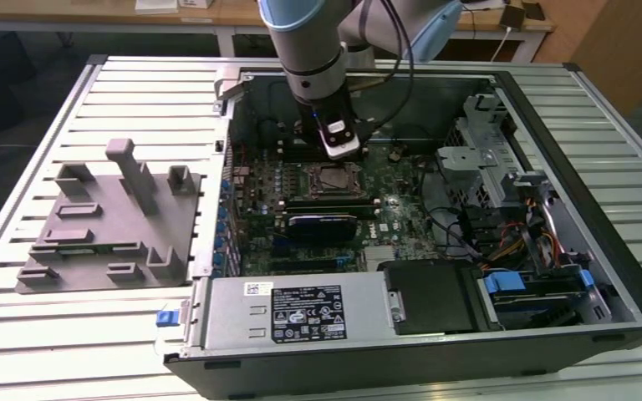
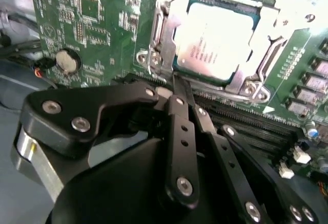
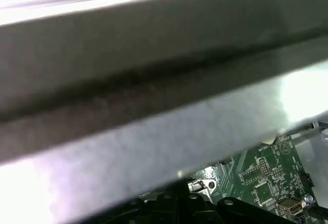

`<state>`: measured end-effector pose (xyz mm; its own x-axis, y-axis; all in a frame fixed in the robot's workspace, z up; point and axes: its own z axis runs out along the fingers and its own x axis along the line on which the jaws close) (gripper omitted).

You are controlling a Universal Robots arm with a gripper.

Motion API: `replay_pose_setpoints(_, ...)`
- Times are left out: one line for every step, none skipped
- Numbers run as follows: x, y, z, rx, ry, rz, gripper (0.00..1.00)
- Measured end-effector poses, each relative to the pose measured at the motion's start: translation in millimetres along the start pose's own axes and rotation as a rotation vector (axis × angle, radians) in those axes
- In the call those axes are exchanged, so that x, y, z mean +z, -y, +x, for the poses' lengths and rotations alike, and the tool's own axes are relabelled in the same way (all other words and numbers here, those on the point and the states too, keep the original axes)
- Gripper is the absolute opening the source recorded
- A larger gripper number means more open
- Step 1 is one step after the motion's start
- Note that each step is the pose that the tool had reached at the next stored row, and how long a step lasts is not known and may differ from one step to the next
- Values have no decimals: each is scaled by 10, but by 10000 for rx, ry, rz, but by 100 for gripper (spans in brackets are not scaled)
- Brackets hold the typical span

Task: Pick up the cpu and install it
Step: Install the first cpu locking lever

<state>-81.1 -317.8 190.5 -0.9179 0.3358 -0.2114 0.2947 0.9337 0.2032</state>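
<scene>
In the exterior view the arm reaches down into the open computer case [image 1: 588,209], which lies on a slatted table [image 1: 31,125] beside a grey fixture block [image 1: 109,221]. The gripper [image 1: 338,154] hangs just above the motherboard [image 1: 394,180], close to the socket frame [image 1: 333,180]. From this angle the socket's contents are hard to make out.

In the second wrist view the cpu [image 2: 215,42] already lies flat inside the socket frame [image 2: 159,44], its pale metal top facing up, with the metal bracket around it. The gripper [image 2: 174,83] has its black fingers [image 2: 179,106] drawn together with no gap showing and nothing between them; their tips sit just beside the socket's edge, near a screw on the frame. The memory slots [image 2: 256,126] run alongside.

In the first wrist view a broad grey surface, probably the case wall [image 3: 154,80], lies across most of the frame, with a strip of green motherboard [image 3: 261,170] below it.

The risk here is contact. The fingertips are so near the frame that a small sideways drift could knock the bracket or nudge the chip askew in its seat, and a chip that sits crooked could bend the pins beneath it if pressed. The case wall is also close to the wrist, so a careless lift or swing could strike it
</scene>
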Motion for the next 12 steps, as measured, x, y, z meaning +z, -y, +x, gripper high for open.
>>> replay_pose_setpoints(1, 3, -3, 6, -5, -19, 11)
replay_pose_setpoints(1, 5, -6, 12, -12, -39, 11)
replay_pose_setpoints(2, 4, -10, 14, -14, -46, 11)
replay_pose_setpoints(1, 2, -14, 14, -14, -48, 11)
replay_pose_setpoints(-8, 0, -16, 16, -14, -50, 11)
replay_pose_setpoints(-22, -3, -20, 16, -13, -49, 11)
replay_pose_setpoints(-44, -8, -25, 16, -14, -47, 11)
replay_pose_setpoints(-69, -14, -31, 15, -13, -49, 11)
replay_pose_setpoints(-99, -20, -37, 15, -14, -48, 11)
replay_pose_setpoints(-130, -26, -44, 15, -14, -48, 11)
replay_pose_setpoints(-161, -33, -51, 15, -14, -48, 11)
replay_pose_setpoints(-194, -39, -58, 15, -15, -46, 11)
